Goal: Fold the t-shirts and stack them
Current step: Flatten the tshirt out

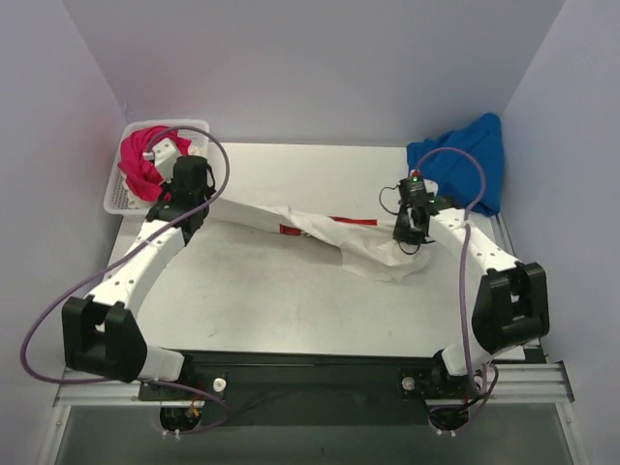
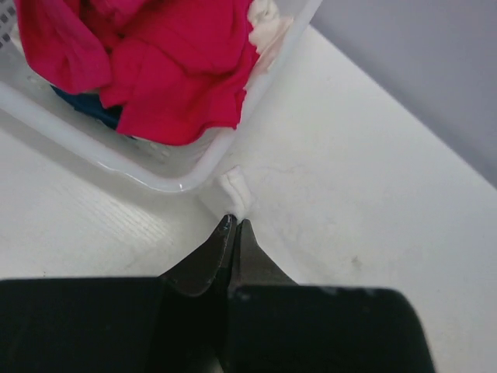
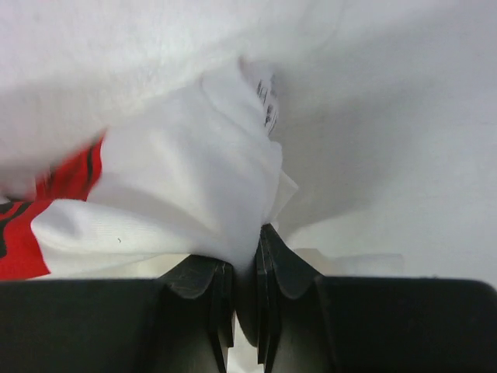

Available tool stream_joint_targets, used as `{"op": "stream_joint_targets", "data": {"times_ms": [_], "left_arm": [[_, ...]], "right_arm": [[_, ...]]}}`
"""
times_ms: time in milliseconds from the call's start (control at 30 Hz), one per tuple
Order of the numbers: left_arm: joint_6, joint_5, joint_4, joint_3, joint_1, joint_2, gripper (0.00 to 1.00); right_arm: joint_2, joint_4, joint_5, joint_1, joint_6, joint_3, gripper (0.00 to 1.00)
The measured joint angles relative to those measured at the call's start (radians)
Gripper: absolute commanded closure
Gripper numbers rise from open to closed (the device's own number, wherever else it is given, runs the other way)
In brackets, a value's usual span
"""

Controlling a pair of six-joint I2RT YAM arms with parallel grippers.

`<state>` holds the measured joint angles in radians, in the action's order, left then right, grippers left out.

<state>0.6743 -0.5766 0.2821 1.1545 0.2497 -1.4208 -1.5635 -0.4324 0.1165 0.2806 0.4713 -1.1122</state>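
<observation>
While the left gripper pinches one end shut beside the basket, the right gripper clamps the other end of the white t-shirt, which lies stretched across the table near the blue t-shirt.

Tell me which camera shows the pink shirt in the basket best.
Left wrist: the pink shirt fills the top of the frame, close up, bunched in the basket. Top external shows it small; right wrist misses it.
</observation>
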Motion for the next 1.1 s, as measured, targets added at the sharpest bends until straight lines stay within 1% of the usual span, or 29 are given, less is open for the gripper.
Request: {"op": "stream_joint_targets", "data": {"times_ms": [100, 200, 400, 633, 767, 967, 1033, 1100], "left_arm": [[-0.004, 0.010, 0.003, 0.007, -0.021, 0.084, 1.00], [-0.007, 0.039, 0.011, 0.023, -0.029, 0.136, 1.00], [-0.026, 0.065, 0.014, 0.041, -0.040, 0.238, 1.00], [-0.032, 0.073, 0.016, 0.048, -0.040, 0.362, 1.00], [-0.021, 0.076, 0.037, 0.035, -0.041, 0.433, 1.00], [0.009, 0.073, 0.087, -0.080, -0.042, 0.576, 1.00], [0.022, 0.064, 0.098, -0.118, -0.042, 0.587, 1.00], [0.035, 0.056, 0.105, -0.147, -0.043, 0.573, 1.00]], "right_arm": [[0.074, -0.024, -0.017, -0.094, 0.003, -0.050, 1.00], [0.141, -0.038, -0.042, -0.137, 0.003, -0.113, 1.00], [0.224, -0.063, -0.073, -0.164, 0.003, -0.217, 1.00], [0.251, -0.092, -0.079, -0.164, -0.002, -0.291, 1.00], [0.296, -0.100, -0.097, -0.164, 0.000, -0.295, 1.00], [0.398, -0.108, -0.124, -0.157, 0.040, -0.213, 1.00], [0.396, -0.111, -0.124, -0.152, 0.062, -0.195, 1.00], [0.358, -0.110, -0.117, -0.150, 0.087, -0.191, 1.00]]}}
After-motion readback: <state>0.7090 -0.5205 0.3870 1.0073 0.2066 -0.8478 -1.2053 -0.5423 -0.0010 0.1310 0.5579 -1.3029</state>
